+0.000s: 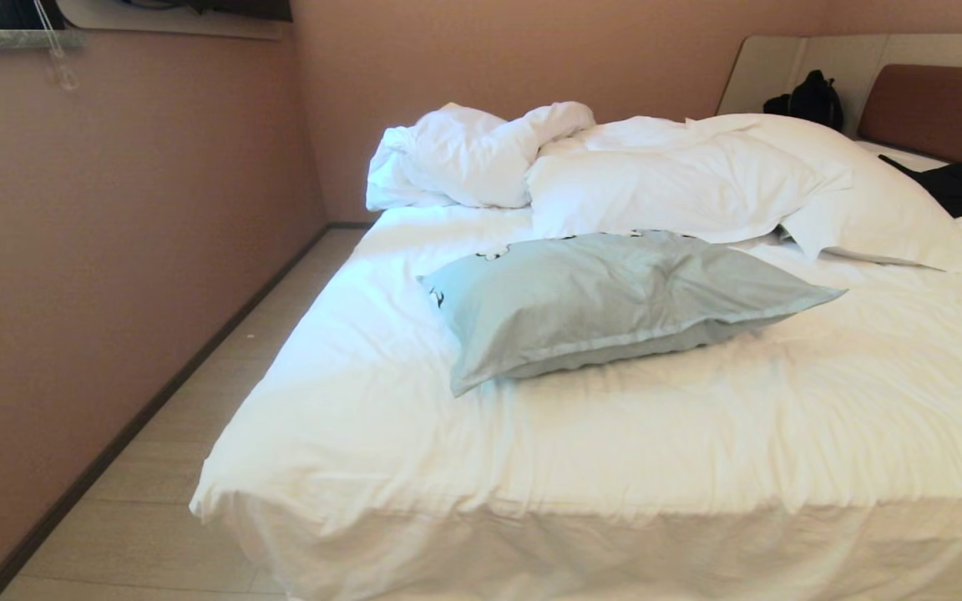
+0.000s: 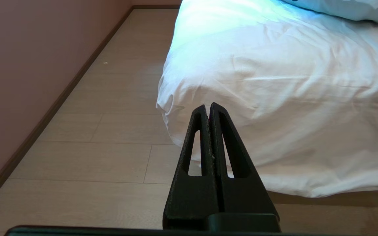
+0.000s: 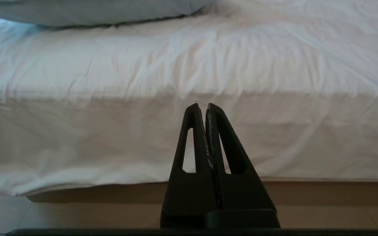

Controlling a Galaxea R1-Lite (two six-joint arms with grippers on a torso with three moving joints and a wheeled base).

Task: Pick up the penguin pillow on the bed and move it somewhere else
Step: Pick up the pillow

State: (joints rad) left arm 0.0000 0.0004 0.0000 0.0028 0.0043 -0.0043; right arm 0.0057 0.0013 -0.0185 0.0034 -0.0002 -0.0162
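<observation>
On the left a pink wall (image 1: 113, 250) and a strip of pale floor (image 1: 197, 434) are seen. The left claw (image 2: 208, 106) is held low by the near left corner of the bed (image 1: 615, 467), above the floor, and its two black fingers are pressed together with nothing between them. A crumpled white duvet (image 1: 473, 154) is piled at the far left of the bed.

The penguin pillow (image 1: 606, 300) is found in the middle of the bed, on the white sheet, just in front of the white pillows (image 1: 681, 184). It is well apart from both claws. It is pale blue-grey, with a flat flap all round the edge. Mostly the plain side is shown; small black marks are seen only along its far edge and left corner.

It is judged to be light, soft and squashy, not slippery, and nothing on it can be broken. A good place to be pinched is probably the near flap or the pointed near-left corner, since the puffy middle may be too fat.

The right claw (image 3: 200, 105) is held low before the bed's near side, fingers pressed together and empty. At the far right a brown headboard (image 1: 940, 104) and a black bag (image 1: 811, 100) are seen.
</observation>
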